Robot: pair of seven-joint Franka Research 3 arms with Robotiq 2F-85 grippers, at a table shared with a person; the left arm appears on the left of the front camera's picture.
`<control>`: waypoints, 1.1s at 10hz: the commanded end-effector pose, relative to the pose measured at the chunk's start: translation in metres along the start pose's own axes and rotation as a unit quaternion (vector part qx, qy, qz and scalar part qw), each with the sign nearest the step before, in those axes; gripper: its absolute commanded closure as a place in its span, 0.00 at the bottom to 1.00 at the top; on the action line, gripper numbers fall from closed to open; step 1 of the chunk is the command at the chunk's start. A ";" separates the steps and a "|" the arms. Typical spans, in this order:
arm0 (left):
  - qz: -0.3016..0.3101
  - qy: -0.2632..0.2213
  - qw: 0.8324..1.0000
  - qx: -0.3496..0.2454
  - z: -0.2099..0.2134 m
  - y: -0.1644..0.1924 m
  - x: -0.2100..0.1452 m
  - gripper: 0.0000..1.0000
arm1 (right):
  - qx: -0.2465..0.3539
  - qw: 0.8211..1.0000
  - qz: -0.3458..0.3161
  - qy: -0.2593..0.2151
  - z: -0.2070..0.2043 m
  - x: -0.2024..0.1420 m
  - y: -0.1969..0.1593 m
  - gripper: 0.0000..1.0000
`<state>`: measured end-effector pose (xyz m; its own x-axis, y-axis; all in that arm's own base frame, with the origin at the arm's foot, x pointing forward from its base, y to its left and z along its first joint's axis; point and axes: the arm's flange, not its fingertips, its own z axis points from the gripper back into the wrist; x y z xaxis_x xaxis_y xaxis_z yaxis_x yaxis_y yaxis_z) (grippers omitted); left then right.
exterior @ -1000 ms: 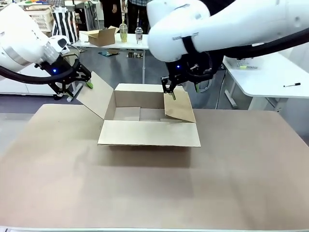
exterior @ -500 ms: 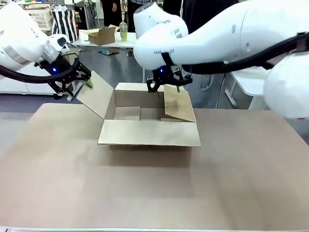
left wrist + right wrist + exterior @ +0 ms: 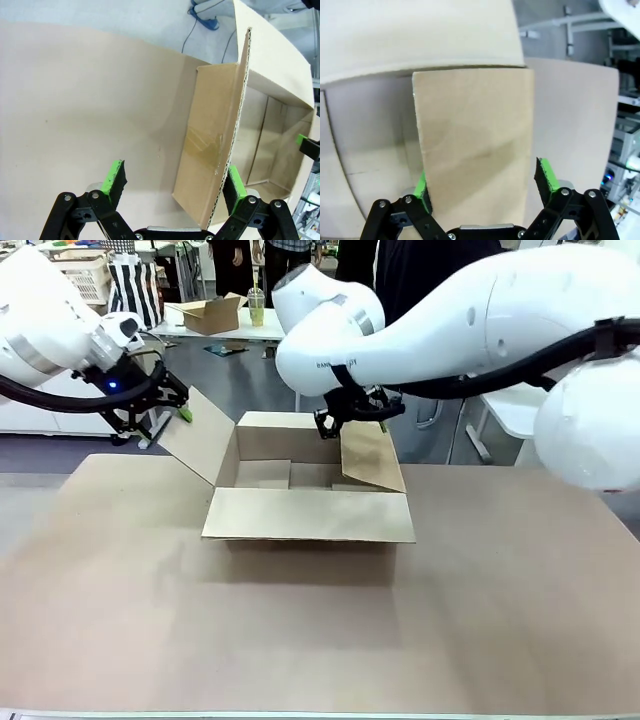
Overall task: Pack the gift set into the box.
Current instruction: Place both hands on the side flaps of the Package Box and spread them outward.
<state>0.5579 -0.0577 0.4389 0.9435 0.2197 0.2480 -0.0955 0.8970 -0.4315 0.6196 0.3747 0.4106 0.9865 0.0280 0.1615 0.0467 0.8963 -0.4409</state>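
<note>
The cardboard carton (image 3: 308,516) sits on the worktop (image 3: 500,620); the left jaws gape wide astride its left flap (image 3: 200,437), the right jaws likewise astride the inward-leaning right flap (image 3: 372,456), neither clamped; I'd pinch each flap edge squarely, then fold outward slowly without dragging the carton.

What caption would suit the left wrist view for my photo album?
Open green-padded left gripper straddles the raised flap edge of the large brown corrugated cardboard box.
</note>
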 end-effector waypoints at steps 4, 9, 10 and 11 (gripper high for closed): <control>0.004 -0.003 1.000 0.005 0.002 -0.002 -0.001 0.00 | -0.004 0.998 -0.055 0.005 0.021 -0.038 -0.068 0.00; 0.004 -0.003 1.000 0.005 0.002 -0.002 -0.001 0.00 | -0.010 0.998 -0.053 0.030 0.011 -0.040 -0.088 0.00; 0.004 -0.003 1.000 0.005 0.002 -0.002 -0.001 0.00 | -0.010 0.998 -0.053 0.030 0.011 -0.040 -0.088 0.00; 0.004 -0.003 1.000 0.005 0.002 -0.002 -0.001 0.00 | -0.010 0.998 -0.053 0.030 0.011 -0.040 -0.088 0.00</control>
<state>0.5579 -0.0576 0.4390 0.9434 0.2199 0.2482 -0.0955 0.8970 -0.4315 0.5674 0.2966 0.4494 0.9813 -0.1072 0.1598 0.1655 0.8941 -0.4161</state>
